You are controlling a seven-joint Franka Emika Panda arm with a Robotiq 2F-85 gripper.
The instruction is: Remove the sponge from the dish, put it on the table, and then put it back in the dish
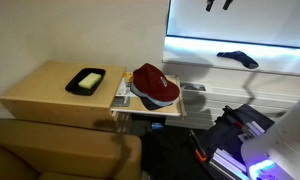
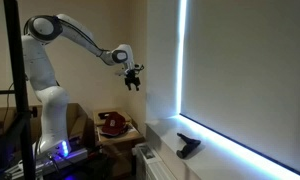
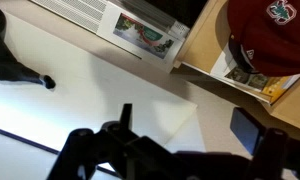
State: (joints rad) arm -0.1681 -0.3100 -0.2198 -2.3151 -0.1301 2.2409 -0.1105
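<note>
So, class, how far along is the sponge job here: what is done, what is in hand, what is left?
Nothing looks done: the pale yellow rectangular sponge lies in the shallow black rectangular dish on the light tan wooden table. In hand: nothing; the tool hangs open and empty, high up. Left, it seems: lift the sponge out, set it on the table, return it.

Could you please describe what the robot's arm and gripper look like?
The arm is white, made of rounded tubular segments with darker bands at the joints. The gripper at its end is black, with two short fingers. Black cables run along the arm; no markings are discernible.
</note>
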